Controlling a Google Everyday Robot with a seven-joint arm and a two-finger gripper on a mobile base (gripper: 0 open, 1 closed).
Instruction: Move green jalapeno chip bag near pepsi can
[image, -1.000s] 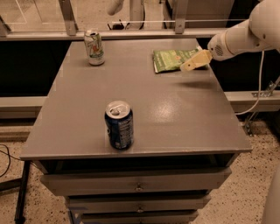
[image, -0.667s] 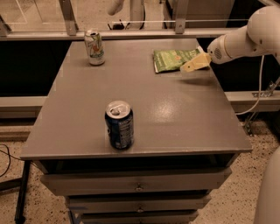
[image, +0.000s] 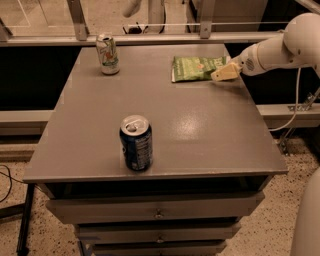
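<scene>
The green jalapeno chip bag (image: 196, 68) lies flat at the far right of the grey table top (image: 200, 130). The pepsi can (image: 135, 143), dark blue with a silver top, stands upright near the table's front edge, left of centre. My gripper (image: 223, 73) comes in from the right on a white arm and sits low at the bag's right end, touching or just beside it.
A white-and-green can (image: 107, 53) stands at the table's far left corner. Drawers (image: 157, 211) sit under the table top. A railing (image: 150, 37) runs behind the table. A cable (image: 295, 107) hangs at the right.
The gripper and arm have shifted slightly to the right. The bag has shifted slightly to the left; both cans have not moved.
</scene>
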